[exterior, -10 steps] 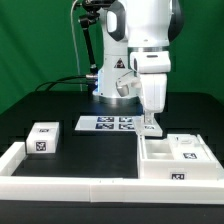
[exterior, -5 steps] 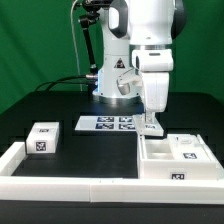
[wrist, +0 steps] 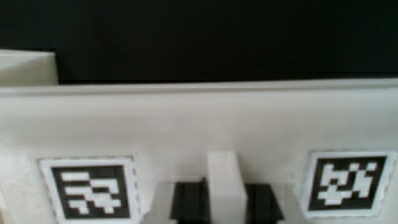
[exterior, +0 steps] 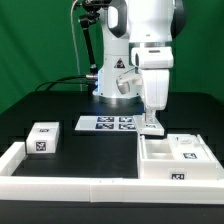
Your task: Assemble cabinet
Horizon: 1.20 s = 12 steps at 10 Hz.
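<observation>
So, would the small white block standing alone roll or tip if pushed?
The drawer block looks boxy with flat faces, so it should slide, not roll. It sits low and wide, so tipping seems unlikely. Its smooth surface may slip in a grip.

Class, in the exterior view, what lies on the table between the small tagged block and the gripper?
The marker board lies flat between the block and gripper, shown in the exterior view.

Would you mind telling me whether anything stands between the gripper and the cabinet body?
Nothing visible does: the gripper hangs right at the cabinet body's far wall, and the wrist view shows a tagged white front with its handle between the fingers.
</observation>
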Tool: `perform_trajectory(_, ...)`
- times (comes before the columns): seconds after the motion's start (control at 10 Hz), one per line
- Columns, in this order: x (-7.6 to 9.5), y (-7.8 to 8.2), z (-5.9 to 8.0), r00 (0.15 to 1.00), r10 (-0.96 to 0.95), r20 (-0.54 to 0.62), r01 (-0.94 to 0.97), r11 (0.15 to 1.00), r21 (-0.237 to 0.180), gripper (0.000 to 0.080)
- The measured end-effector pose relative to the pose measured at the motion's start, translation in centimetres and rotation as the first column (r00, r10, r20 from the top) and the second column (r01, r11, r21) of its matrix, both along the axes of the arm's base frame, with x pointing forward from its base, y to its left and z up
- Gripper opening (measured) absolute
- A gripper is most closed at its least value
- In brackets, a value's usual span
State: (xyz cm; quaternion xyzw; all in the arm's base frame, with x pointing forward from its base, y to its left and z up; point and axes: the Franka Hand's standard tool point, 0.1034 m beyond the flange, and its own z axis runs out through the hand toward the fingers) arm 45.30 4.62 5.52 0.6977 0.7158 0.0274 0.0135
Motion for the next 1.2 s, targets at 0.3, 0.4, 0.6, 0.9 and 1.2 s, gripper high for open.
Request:
perform_trajectory(0.3, 0.72, -0.22, 0.06, 1.0, -0.003, 0.01, 0.003, 1.0, 0.004, 0.007)
perform_trajectory(0.4, 0.72, -0.21, 0.06, 1.0, -0.003, 0.01, 0.003, 1.0, 0.004, 0.007)
perform_trajectory(0.6, 1.0, 0.08, 0.22, 1.0, -0.023, -0.002, 0.023, 1.0, -0.004, 0.007)
perform_trajectory(0.9, 1.29, 0.12, 0.05, 0.999, -0.037, -0.017, 0.037, 0.999, -0.007, 0.007)
perform_trajectory(1.2, 1.19, -0.1, -0.22, 0.999, -0.037, -0.022, 0.037, 0.999, -0.006, 0.007)
